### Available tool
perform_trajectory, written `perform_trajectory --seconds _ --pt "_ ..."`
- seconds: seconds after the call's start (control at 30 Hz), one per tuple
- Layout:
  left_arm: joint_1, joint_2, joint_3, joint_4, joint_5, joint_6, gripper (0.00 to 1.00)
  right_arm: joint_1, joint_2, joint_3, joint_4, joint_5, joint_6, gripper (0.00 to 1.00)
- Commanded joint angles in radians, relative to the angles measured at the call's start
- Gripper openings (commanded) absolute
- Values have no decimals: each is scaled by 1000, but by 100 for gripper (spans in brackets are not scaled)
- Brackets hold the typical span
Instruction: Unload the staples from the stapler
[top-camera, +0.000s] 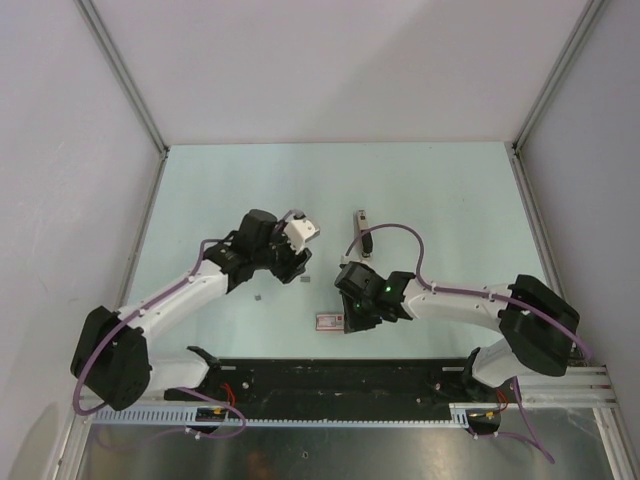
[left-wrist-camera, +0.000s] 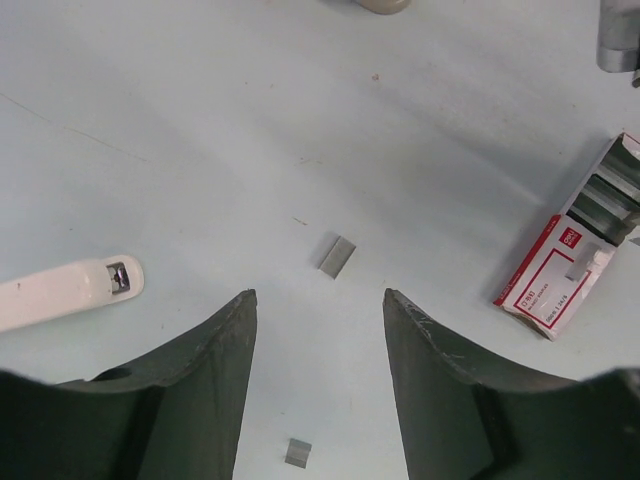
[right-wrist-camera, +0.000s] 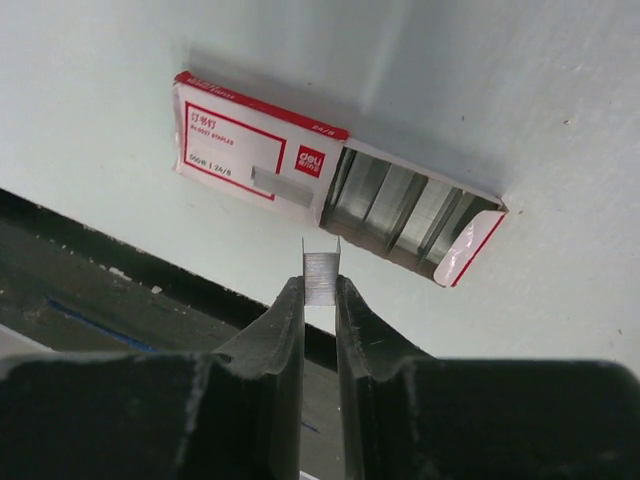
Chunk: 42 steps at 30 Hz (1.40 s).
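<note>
The stapler's white top (top-camera: 301, 231) lies by my left gripper (top-camera: 291, 264); its grey metal part (top-camera: 358, 233) lies to the right of it. In the left wrist view the white top (left-wrist-camera: 70, 290) lies to the left of my open, empty left gripper (left-wrist-camera: 319, 300). Two small grey staple strips lie on the table, one just beyond the fingertips (left-wrist-camera: 337, 256) and one between the fingers (left-wrist-camera: 298, 452). My right gripper (right-wrist-camera: 320, 288) is shut on a short strip of staples (right-wrist-camera: 321, 270), held just above the open staple box (right-wrist-camera: 260, 150). From above, my right gripper (top-camera: 352, 316) is over that box (top-camera: 326, 320).
The red-and-white staple box (left-wrist-camera: 555, 280) has its drawer slid out, with rows of staples inside. A loose staple bit (top-camera: 259, 296) lies on the pale table (top-camera: 450, 200). The black base rail (top-camera: 330, 375) runs along the near edge. Grey walls enclose three sides.
</note>
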Motion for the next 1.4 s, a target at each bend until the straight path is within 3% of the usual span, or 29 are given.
perform_trajectory --seconds 0.0,0.53,1.37 --pt "34 -35 -8 5 53 -25 59 3 34 54 7 60 25 0" --pt "75 -33 -17 4 110 -25 60 -17 83 109 -70 133 -12 0" --pt "75 -27 -19 6 127 -25 60 -16 127 110 -36 102 -26 0"
